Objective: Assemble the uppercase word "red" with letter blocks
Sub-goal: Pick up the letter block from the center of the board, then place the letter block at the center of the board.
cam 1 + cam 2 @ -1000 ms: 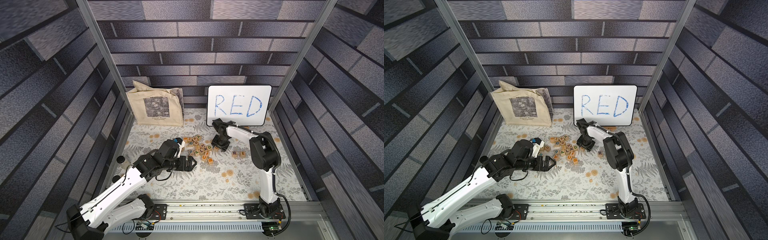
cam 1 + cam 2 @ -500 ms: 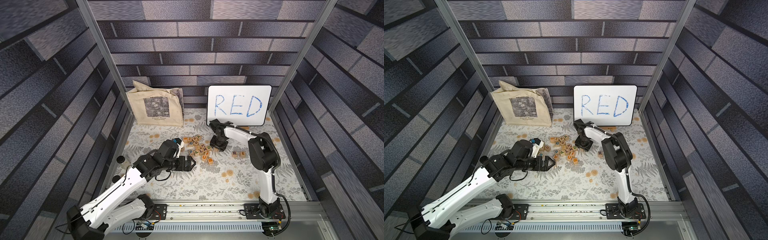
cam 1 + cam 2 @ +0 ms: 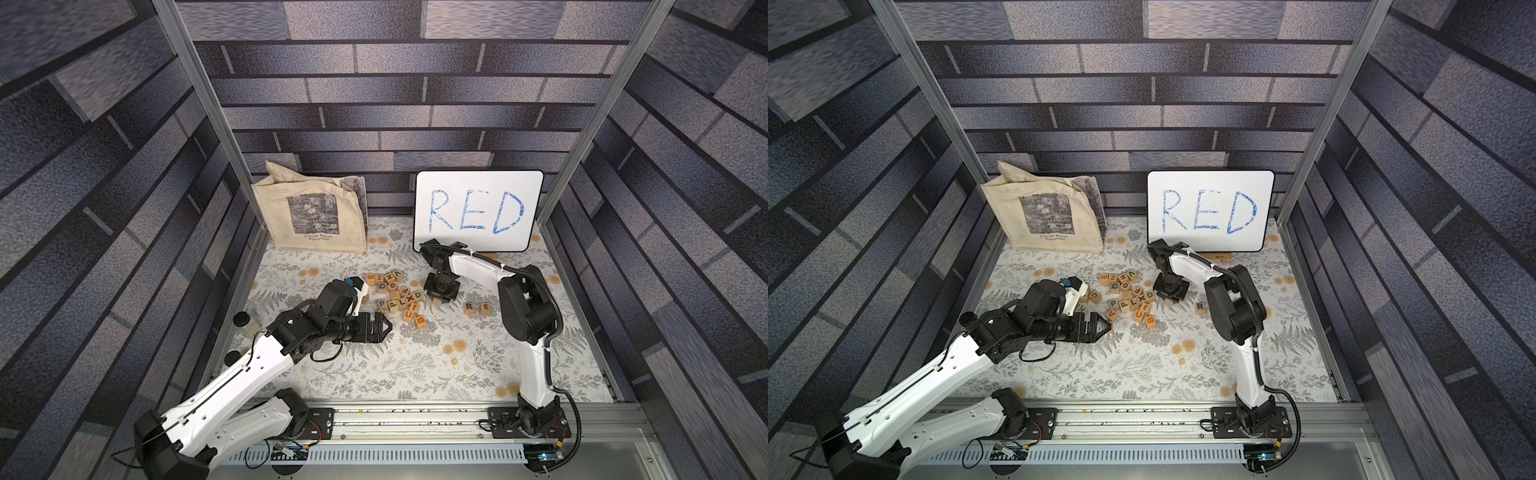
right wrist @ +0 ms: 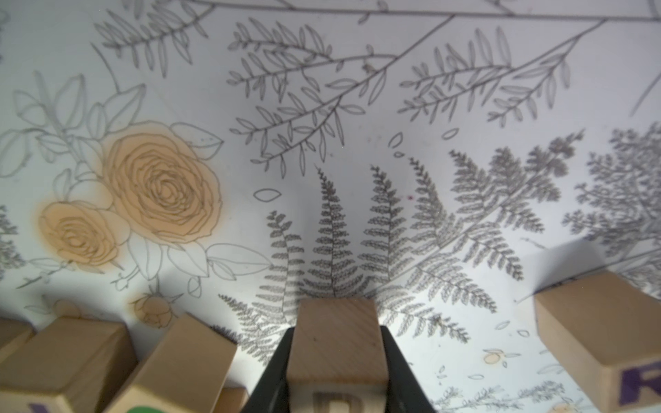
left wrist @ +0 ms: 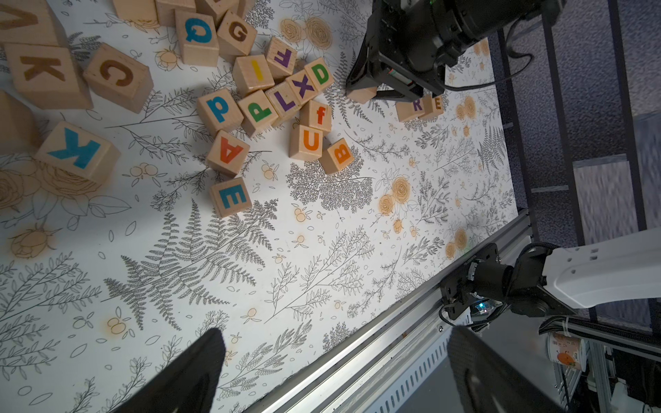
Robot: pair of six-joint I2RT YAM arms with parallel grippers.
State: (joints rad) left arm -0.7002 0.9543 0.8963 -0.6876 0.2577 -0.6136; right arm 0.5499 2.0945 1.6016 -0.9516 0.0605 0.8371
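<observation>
Nearest us, the left fingers (image 5: 196, 379) stand wide apart and empty, hovering over the bench (image 3: 374, 374) just beside the loose pile of blocks (image 3: 395, 295). A little farther on, the R block (image 3: 469, 308) and the E block (image 3: 484, 308) sit side by side, touching, so we judge 2 of the 3 letters done. Beyond them, between that pair and the pile, the right fingers (image 4: 277, 372) are clamped on the D block (image 4: 336, 343), 1 finger on each side face. It is low at the bench, and we cannot tell whether it is lifted. What remains, we judge, is carrying the D block over and setting it against the free side of the E block.
</observation>
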